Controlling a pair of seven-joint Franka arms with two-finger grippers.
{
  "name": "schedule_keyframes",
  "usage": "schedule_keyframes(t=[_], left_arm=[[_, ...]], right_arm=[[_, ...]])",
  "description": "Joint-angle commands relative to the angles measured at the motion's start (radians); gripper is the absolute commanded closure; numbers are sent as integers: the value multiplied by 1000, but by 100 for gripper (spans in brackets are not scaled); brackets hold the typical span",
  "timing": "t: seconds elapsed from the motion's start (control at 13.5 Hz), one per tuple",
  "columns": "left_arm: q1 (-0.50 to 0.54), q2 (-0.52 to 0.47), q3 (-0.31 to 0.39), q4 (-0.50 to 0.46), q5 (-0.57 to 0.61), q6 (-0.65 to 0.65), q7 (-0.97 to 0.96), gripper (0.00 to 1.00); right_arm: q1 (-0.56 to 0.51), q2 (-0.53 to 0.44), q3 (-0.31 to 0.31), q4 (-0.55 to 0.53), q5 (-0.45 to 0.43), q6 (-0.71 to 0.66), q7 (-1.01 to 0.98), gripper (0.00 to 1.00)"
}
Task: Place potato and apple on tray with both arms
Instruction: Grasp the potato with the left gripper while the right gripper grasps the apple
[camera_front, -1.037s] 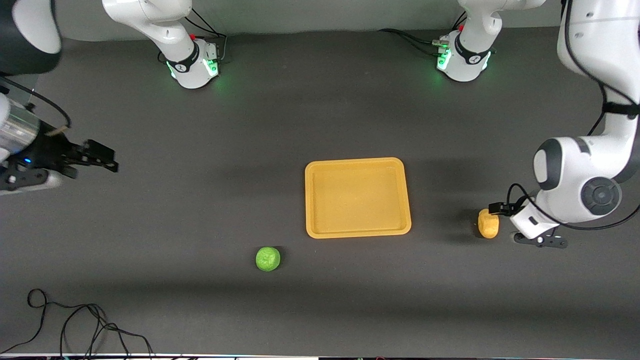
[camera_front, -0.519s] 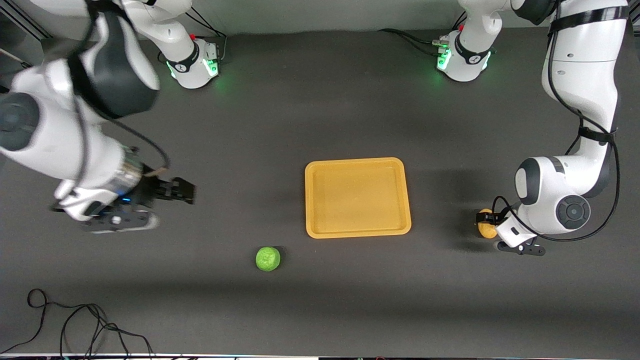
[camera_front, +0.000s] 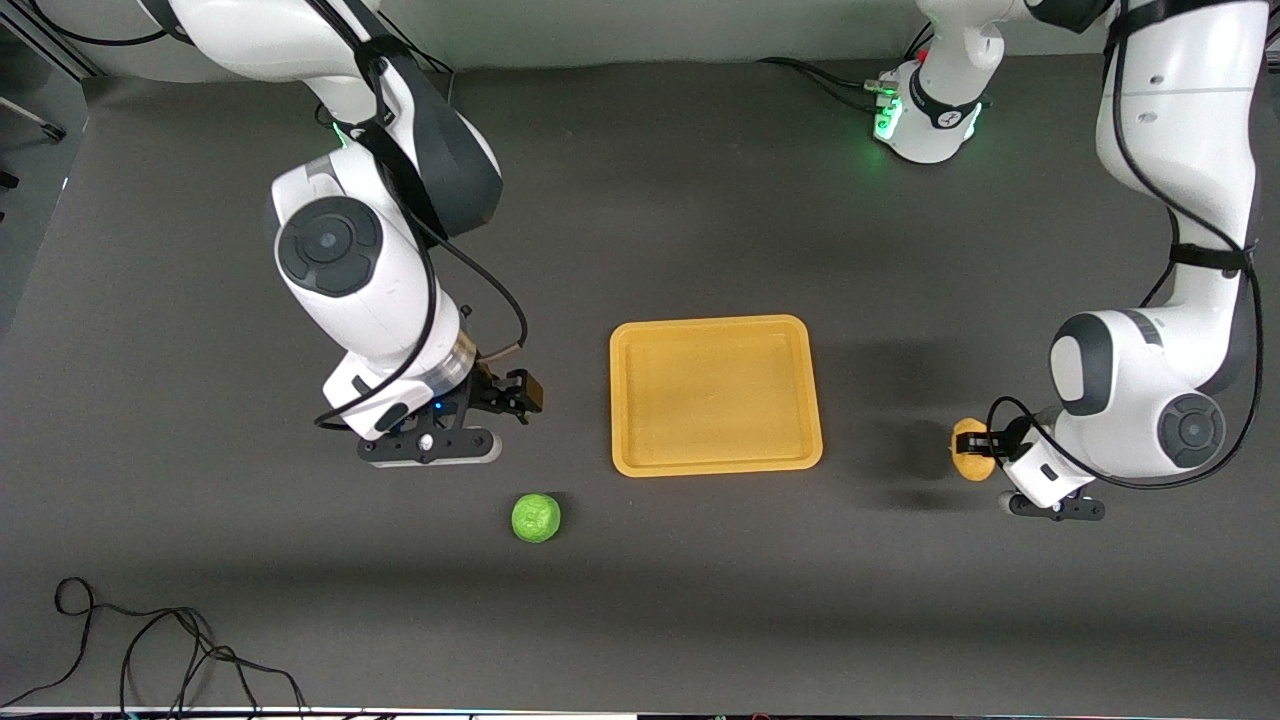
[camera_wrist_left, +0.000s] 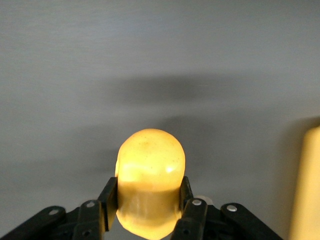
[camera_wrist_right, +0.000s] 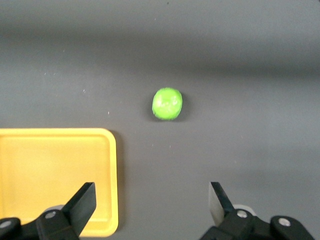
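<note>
The potato is near the left arm's end of the table, beside the tray. My left gripper is shut on it. In the left wrist view the potato sits squeezed between the two fingers. I cannot tell whether it is lifted off the table. The green apple lies on the table nearer the front camera than the tray. My right gripper is open and empty, over the table beside the tray, toward the right arm's end. The right wrist view shows the apple and a corner of the tray.
A black cable lies looped on the table at the front edge toward the right arm's end. The left arm's green-lit base stands along the back edge.
My right arm has swung in from the table's end to beside the tray. My left gripper has moved onto the potato and shut on it, shifting it slightly.
</note>
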Motion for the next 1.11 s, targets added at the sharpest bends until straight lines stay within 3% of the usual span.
schedule_keyframes(t=[0.0,0.22,0.52,0.81,1.04], left_arm=[[-83,-58,-45,5,-21,-58,-221,90],[-180,-49,-99,2,-24,-27,-418,89],[-293,-7,-99,-103,-21,128,-558,92],[-327,28,-97,-106,-2,108,-585,76],[-329,42,-94,-107,51,80,-592,75]], right_arm=[[-9,90,-15,36,-12,90,13,0],[-35,196,-16,35,-9,216,12,0],[-39,331,-16,35,-11,395,15,0],[-41,386,-16,-63,-11,570,15,0],[-41,437,-16,-60,-11,613,15,0]])
